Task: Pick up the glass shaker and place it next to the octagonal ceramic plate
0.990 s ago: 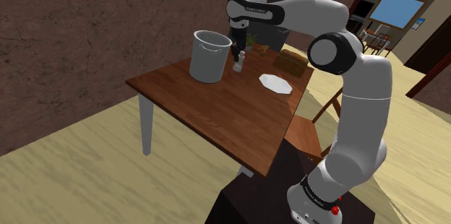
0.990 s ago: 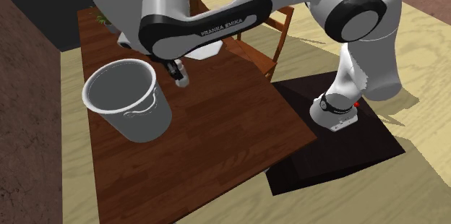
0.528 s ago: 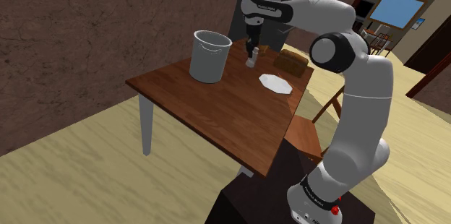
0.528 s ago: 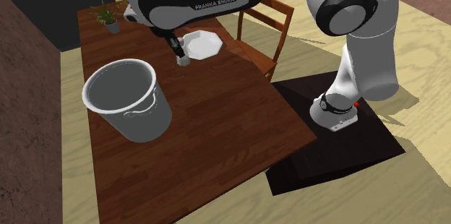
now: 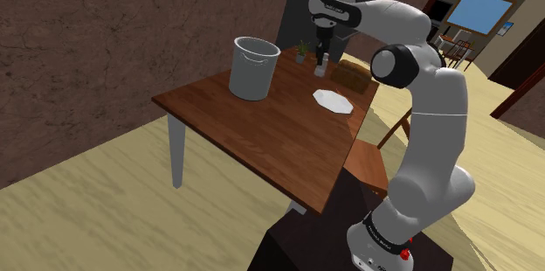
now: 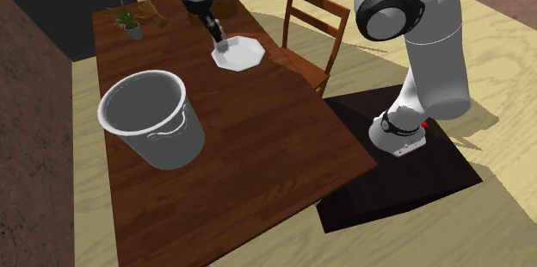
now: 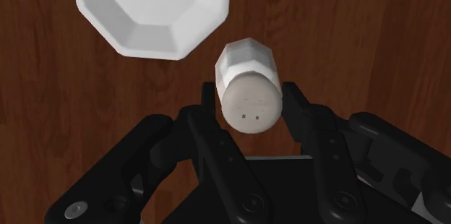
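- Fingers of your gripper are clamped on the white shaker, one on each side just below its cap, so the pick looks done.
- You have the shaker cap-up over the wooden table, just beside the white octagonal plate and not over it. I cannot tell whether its base touches the wood.
- By my reading, what is left for you is to set it down beside the plate, open the fingers and back away.
- Counting outward from there, you have one shaker and one plate. Beyond them are one brown box, one small potted plant, one grey bucket and one chair at the table's edge.
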{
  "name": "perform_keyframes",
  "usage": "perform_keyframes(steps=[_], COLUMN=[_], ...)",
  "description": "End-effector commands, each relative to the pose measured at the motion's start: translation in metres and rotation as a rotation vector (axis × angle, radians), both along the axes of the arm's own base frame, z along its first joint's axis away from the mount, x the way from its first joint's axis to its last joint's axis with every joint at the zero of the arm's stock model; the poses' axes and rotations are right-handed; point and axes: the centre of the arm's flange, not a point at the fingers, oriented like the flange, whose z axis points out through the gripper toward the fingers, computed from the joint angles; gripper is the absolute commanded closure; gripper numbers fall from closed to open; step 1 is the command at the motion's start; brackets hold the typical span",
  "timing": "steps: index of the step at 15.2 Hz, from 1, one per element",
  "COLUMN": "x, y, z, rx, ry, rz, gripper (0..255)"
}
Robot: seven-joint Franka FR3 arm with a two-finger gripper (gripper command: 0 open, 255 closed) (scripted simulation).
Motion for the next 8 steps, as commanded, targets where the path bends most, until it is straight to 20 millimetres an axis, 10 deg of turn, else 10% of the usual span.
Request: perform_keyframes(steps=[1, 8], x=[-0.006, -0.006], y=[-0.022, -0.022], z=[0.005, -0.032], rx=[0.000, 0.000], ry=[0.000, 0.000], rz=[0.001, 0.001], gripper=[255, 255])
